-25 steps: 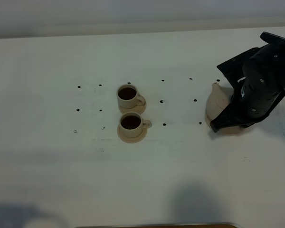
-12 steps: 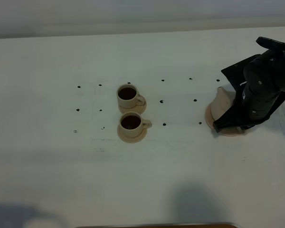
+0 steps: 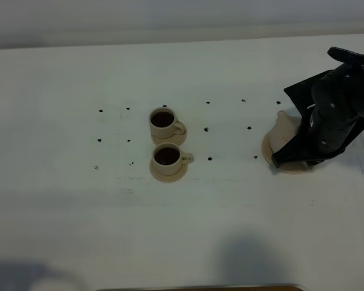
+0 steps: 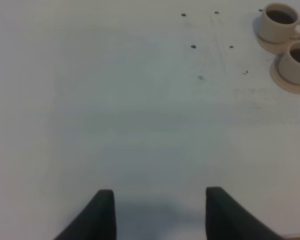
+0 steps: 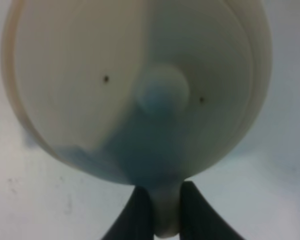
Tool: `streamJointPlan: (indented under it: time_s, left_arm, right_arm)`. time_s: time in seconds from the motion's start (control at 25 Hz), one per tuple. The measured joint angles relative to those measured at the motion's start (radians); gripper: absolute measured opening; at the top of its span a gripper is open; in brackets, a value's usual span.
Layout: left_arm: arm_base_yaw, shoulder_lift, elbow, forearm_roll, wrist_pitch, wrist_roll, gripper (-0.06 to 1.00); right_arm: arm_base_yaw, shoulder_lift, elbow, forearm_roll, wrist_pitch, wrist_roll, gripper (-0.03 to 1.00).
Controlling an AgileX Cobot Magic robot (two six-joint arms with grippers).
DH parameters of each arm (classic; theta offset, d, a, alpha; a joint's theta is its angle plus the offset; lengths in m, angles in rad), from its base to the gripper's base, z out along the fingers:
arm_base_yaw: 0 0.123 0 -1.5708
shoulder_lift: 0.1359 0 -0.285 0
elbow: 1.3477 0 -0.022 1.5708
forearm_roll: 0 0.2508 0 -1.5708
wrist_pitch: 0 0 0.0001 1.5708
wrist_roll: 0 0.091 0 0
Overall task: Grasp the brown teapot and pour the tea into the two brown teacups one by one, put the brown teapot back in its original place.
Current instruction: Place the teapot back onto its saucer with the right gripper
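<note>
Teapot (image 3: 281,130), round, squat, matte beige-tan ceramic with a knobbed lid, sits on a wide flat tan saucer (image 3: 268,153) near the right edge of the white surface (image 3: 188,212). Right hand (image 5: 165,215) has its dark fingers (image 5: 139,215) against both sides of the pale loop handle (image 5: 166,212), grasping the pot. Two small matching teacups (image 3: 165,154), glossy, with side handles and dark tea, stand on little saucers mid-surface, one just behind the other. Left hand (image 4: 160,215) is released, apart over bare surface
</note>
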Motion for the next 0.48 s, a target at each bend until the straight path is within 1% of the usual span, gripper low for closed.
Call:
streamJointPlan:
  time_s: [0.04,0.24,0.28,0.36,0.48]
  left_arm:
    - [0.000,0.000,0.000,0.000,0.000,0.000,0.48]
    - [0.000,0.000,0.000,0.000,0.000,0.000,0.48]
    - [0.000,0.000,0.000,0.000,0.000,0.000,0.48]
    - [0.000,0.000,0.000,0.000,0.000,0.000,0.48]
    - [0.000,0.000,0.000,0.000,0.000,0.000,0.48]
  right_arm:
    - [0.000,0.003,0.000,0.001,-0.001,0.002,0.20]
    - [0.000,0.007,0.000,0.004,-0.003,0.034,0.53]
    - [0.000,0.007,0.000,0.004,-0.001,0.041,0.58]
    - [0.000,0.007,0.000,0.004,0.008,0.051,0.64]
    - [-0.001,-0.001,0.000,0.004,0.018,0.056,0.66]
